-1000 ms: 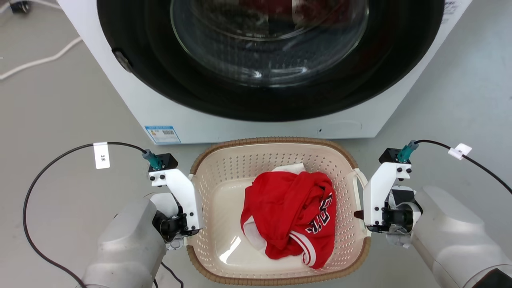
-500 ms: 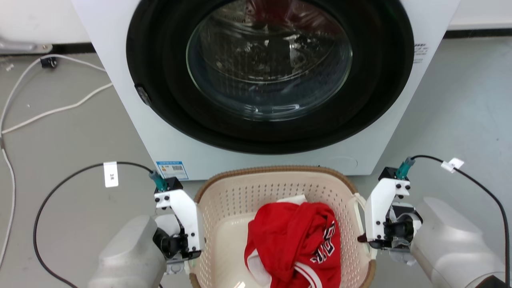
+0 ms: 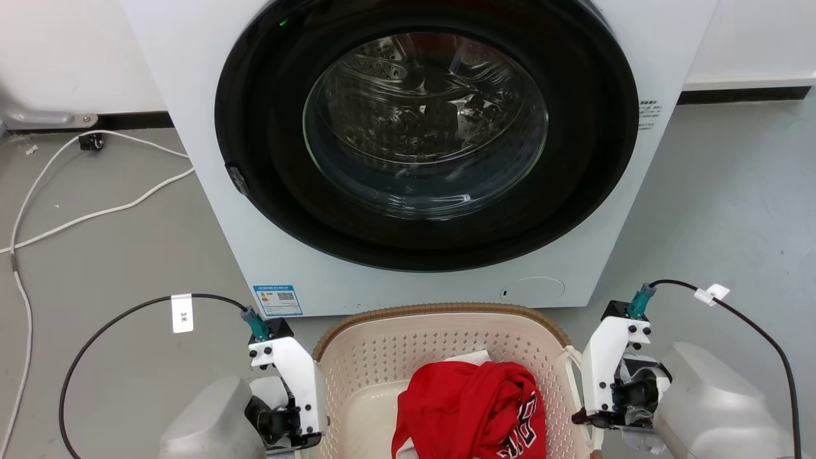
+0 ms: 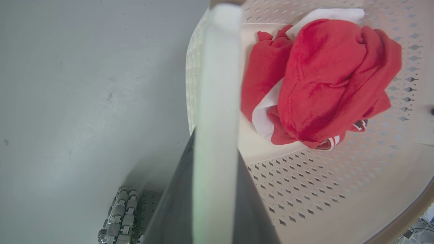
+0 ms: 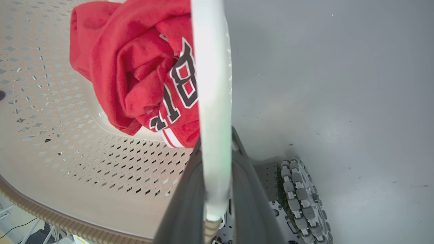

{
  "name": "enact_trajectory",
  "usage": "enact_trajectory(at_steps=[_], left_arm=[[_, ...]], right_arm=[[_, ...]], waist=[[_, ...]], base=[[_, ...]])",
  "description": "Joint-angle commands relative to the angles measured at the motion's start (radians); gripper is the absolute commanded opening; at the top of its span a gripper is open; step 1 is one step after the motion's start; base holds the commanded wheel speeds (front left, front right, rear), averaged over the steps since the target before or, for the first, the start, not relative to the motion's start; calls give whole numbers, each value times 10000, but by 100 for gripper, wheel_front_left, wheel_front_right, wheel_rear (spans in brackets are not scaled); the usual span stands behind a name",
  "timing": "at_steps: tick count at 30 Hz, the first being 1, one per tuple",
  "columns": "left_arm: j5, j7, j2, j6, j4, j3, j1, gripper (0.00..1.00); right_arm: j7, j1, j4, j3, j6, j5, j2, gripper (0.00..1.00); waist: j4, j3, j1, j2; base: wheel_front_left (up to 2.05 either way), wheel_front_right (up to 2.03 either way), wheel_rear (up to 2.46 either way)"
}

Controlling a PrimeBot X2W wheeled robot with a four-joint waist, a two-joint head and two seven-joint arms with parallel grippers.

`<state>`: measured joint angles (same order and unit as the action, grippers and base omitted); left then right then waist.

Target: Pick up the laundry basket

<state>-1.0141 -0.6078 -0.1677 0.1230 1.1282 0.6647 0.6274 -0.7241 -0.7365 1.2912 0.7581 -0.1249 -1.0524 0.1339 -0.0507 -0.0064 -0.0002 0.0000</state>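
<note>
Laundry basket (image 3: 440, 310): cream, perforated, brown woven-look rim; head view, 6 o'clock, just in front of the washing machine (image 3: 414, 290) at 12 o'clock. Contents: crumpled red jersey (image 3: 472, 408) with white trim.
Left gripper (image 4: 215, 145): 7 o'clock, dark fingers (image 4: 176, 210) pinching the basket's left white handle (image 4: 217, 67).
Right gripper (image 5: 217, 139): 5 o'clock, fingers pinching the right white handle (image 5: 212, 67).
White cable (image 3: 95, 213): floor, 9 o'clock.

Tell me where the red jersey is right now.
The red jersey lies bunched inside the laundry basket, slightly right of its middle, at the bottom centre of the head view. The basket sits just in front of the washing machine.
</note>
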Motion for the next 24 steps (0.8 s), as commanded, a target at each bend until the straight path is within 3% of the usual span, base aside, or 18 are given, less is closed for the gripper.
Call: enact_trajectory(at_steps=[1, 24], left_arm=[[-114, 78, 124, 132, -183, 9, -65, 0], [-631, 180, 92, 132, -105, 421, 15, 0]], right_arm=[[-36, 130, -39, -93, -106, 55, -70, 0], [224, 101, -39, -854, -73, 837, -207, 0]], waist=[[-4, -19, 2, 0], [-8, 1, 2, 0]], base=[[0, 0, 0], [0, 0, 0]])
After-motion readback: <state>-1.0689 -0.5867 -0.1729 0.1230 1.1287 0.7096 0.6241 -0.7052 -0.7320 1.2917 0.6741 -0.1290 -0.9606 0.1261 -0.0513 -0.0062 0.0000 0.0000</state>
